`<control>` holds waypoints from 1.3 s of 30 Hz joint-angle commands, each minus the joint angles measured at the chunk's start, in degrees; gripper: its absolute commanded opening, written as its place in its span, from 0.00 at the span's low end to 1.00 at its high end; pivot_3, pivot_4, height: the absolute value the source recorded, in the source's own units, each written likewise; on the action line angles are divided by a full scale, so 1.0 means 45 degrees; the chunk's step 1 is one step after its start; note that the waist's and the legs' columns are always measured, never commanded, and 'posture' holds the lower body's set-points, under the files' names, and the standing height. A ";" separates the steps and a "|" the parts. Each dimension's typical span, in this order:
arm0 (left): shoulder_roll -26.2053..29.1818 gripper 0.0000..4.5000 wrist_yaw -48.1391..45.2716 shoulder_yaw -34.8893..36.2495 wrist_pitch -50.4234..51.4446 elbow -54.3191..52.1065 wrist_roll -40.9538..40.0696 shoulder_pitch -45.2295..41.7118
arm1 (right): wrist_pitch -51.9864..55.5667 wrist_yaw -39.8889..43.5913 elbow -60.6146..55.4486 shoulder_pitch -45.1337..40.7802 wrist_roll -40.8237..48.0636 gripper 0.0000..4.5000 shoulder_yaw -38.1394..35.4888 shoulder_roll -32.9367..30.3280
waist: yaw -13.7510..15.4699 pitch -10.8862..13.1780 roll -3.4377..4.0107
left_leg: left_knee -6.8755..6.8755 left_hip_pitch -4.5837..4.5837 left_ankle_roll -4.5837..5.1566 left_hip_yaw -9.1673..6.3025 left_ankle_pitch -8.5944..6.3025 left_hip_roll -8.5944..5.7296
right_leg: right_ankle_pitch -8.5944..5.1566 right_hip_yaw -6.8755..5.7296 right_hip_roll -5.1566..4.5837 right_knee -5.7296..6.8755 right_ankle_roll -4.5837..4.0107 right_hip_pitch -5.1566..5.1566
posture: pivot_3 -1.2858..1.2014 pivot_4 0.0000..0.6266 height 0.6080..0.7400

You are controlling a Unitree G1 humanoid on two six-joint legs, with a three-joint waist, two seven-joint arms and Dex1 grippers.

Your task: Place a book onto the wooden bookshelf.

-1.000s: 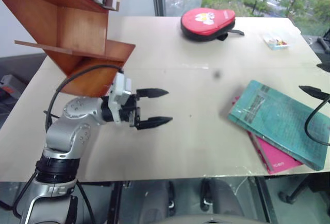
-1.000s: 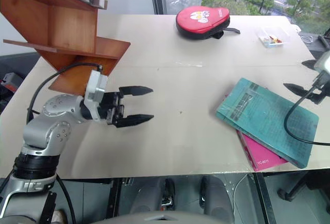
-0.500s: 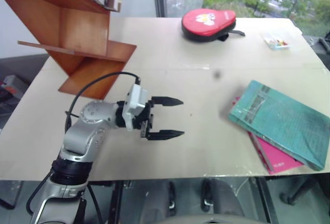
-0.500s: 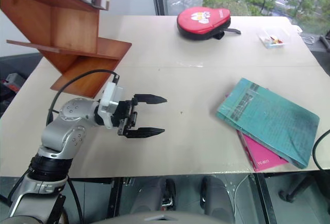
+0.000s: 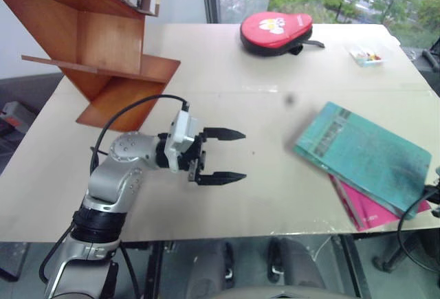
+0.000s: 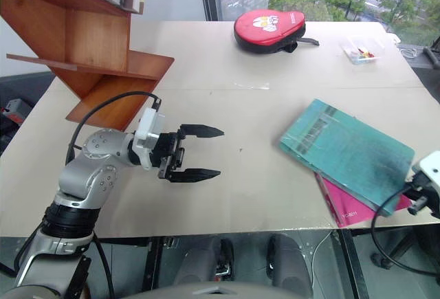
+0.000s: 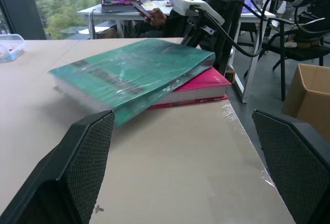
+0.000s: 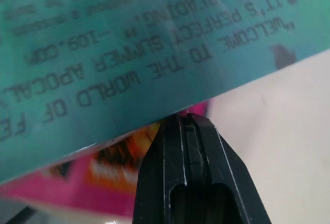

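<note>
Beige table [image 5: 227,72] by window; wooden bookshelf [image 5: 103,45] at corner.

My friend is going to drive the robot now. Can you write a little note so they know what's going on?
Left gripper: open, empty, over the table, pointing at the books.
Right gripper: shut, its tip at the edge of the green book, where that lies on the pink book. Nothing held.
Green book: on the pink book, near the table's right front corner.
Bookshelf: back left on the table.
Done: nothing shelved yet.
Left: grab the green book, carry it over, set it on the bookshelf.
</note>
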 commanded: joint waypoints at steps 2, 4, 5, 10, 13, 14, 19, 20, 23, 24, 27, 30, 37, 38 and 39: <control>0.0119 1.00 0.0105 0.0212 -0.0100 -0.0337 -0.0051 0.0183 | 0.0256 -0.0501 -0.0977 -0.0850 0.0723 0.02 0.1443 0.0535 | -0.0028 -0.0004 -0.0005 | 0.0000 0.0003 0.0000 0.0004 0.0000 0.0000 | 0.0004 0.0005 0.0001 0.0001 0.0006 0.0000 | 0.52 0.24 1.00; 0.0141 1.00 0.0154 0.0231 -0.0102 -0.0400 -0.0040 0.0284 | 0.0493 -0.0717 -0.1320 -0.1210 0.0986 0.02 0.1987 0.0723 | -0.0028 -0.0008 -0.0008 | 0.0000 0.0006 -0.0002 0.0002 0.0001 0.0004 | 0.0002 0.0002 0.0003 0.0003 0.0003 0.0001 | 0.52 0.24 1.00; 0.0159 1.00 0.0172 0.0247 -0.0121 -0.0413 -0.0024 0.0332 | 0.0611 -0.0863 -0.1460 -0.1384 0.1072 0.02 0.2239 0.0808 | -0.0020 -0.0009 -0.0010 | 0.0000 0.0007 -0.0002 0.0002 0.0001 0.0004 | 0.0001 0.0003 0.0002 0.0004 0.0001 0.0001 | 0.52 0.24 1.00; 0.0193 1.00 0.0292 0.0318 -0.0130 -0.0459 0.0013 0.0470 | 0.0981 -0.1477 -0.1547 -0.1777 0.1341 0.02 0.2542 0.0851 | 0.0028 -0.0015 -0.0020 | 0.0001 0.0001 -0.0001 0.0000 0.0001 -0.0002 | 0.0002 -0.0002 -0.0006 0.0002 0.0001 0.0003 | 0.52 0.24 1.00; 0.0196 1.00 0.0401 0.0304 -0.0086 -0.0505 -0.0003 0.0512 | 0.0999 -0.1403 -0.1481 -0.1343 0.1469 0.02 0.1807 0.0474 | 0.0037 -0.0018 -0.0025 | 0.0002 0.0001 -0.0001 0.0000 0.0000 -0.0006 | 0.0002 -0.0003 -0.0011 0.0002 0.0001 0.0005 | 0.52 0.24 1.00; 0.0191 1.00 0.0431 0.0282 -0.0090 -0.0511 0.0007 0.0519 | 0.1019 -0.1353 -0.1491 -0.1148 0.1527 0.02 0.1520 0.0355 | 0.0052 -0.0018 -0.0024 | 0.0002 -0.0001 0.0000 -0.0001 0.0000 -0.0007 | 0.0002 -0.0004 -0.0012 0.0002 0.0002 0.0005 | 0.52 0.24 1.00; 0.0096 1.00 0.0548 0.0163 -0.0065 -0.0532 0.0041 0.0459 | 0.1056 -0.1001 -0.1728 -0.0018 0.1844 0.02 0.0091 -0.0184 | 0.0056 -0.0018 -0.0024 | 0.0002 -0.0006 0.0000 -0.0006 0.0000 -0.0008 | 0.0005 -0.0010 -0.0011 0.0000 0.0008 0.0004 | 0.52 0.24 1.00; 0.0081 1.00 0.0557 0.0147 -0.0061 -0.0520 0.0045 0.0437 | 0.1112 -0.0883 -0.1784 0.0195 0.1932 0.02 -0.0292 -0.0288 | 0.0050 -0.0018 -0.0024 | 0.0002 -0.0006 0.0000 -0.0005 0.0000 -0.0008 | 0.0005 -0.0009 -0.0011 0.0000 0.0009 0.0003 | 0.52 0.24 1.00; 0.0065 1.00 0.0542 0.0107 -0.0074 -0.0454 0.0062 0.0384 | 0.1046 -0.0703 -0.1636 0.0532 0.1955 0.02 -0.1295 -0.0611 | 0.0034 -0.0017 -0.0022 | 0.0002 -0.0004 0.0000 -0.0005 0.0000 -0.0007 | 0.0006 -0.0007 -0.0009 0.0001 0.0009 0.0002 | 0.52 0.24 1.00; 0.0062 1.00 0.0533 0.0099 -0.0072 -0.0432 0.0063 0.0369 | 0.1002 -0.0751 -0.1479 0.0497 0.1914 0.02 -0.1522 -0.0711 | 0.0023 -0.0017 -0.0021 | 0.0002 -0.0002 0.0001 -0.0004 0.0000 -0.0007 | 0.0005 -0.0006 -0.0008 0.0002 0.0008 0.0003 | 0.52 0.24 1.00; -0.0019 1.00 0.0559 0.0012 -0.0039 -0.0349 0.0095 0.0304 | 0.0231 -0.2262 0.0290 -0.0740 0.0735 0.02 -0.1258 -0.1213 | -0.0027 -0.0017 -0.0021 | 0.0003 0.0005 0.0002 0.0004 -0.0001 -0.0006 | 0.0004 0.0004 -0.0004 0.0003 0.0005 0.0004 | 0.52 0.24 1.00; -0.0090 1.00 0.0614 -0.0050 -0.0059 -0.0337 0.0165 0.0314 | -0.0124 -0.3423 0.1830 -0.1938 -0.0148 0.02 -0.0071 -0.1340 | 0.0002 -0.0020 -0.0022 | 0.0009 0.0006 0.0003 0.0015 0.0000 -0.0013 | -0.0012 0.0016 -0.0005 0.0005 -0.0023 0.0000 | 0.52 0.24 1.00; -0.0018 1.00 0.0796 0.0112 -0.0091 -0.0437 0.0234 0.0445 | 0.0213 -0.3043 0.3355 -0.3312 0.0091 0.02 0.2089 -0.0893 | 0.0012 -0.0017 -0.0014 | 0.0004 -0.0005 0.0001 0.0010 0.0002 -0.0013 | 0.0015 0.0009 0.0002 0.0004 0.0021 -0.0003 | 0.52 0.24 1.00; 0.0037 1.00 0.0856 0.0196 -0.0054 -0.0501 0.0213 0.0532 | 0.0448 -0.2707 0.3193 -0.3393 0.0473 0.02 0.2222 -0.0766 | 0.0008 -0.0017 -0.0014 | 0.0004 -0.0005 0.0000 0.0013 0.0002 -0.0014 | 0.0015 0.0011 0.0000 0.0004 0.0023 -0.0003 | 0.52 0.24 1.00; 0.0084 1.00 0.0905 0.0259 -0.0019 -0.0570 0.0193 0.0621 | 0.0562 -0.2440 0.3014 -0.3424 0.0742 0.02 0.2359 -0.0682 | 0.0006 -0.0017 -0.0014 | 0.0004 -0.0005 0.0000 0.0014 0.0002 -0.0014 | 0.0016 0.0013 0.0000 0.0002 0.0024 -0.0002 | 0.52 0.24 1.00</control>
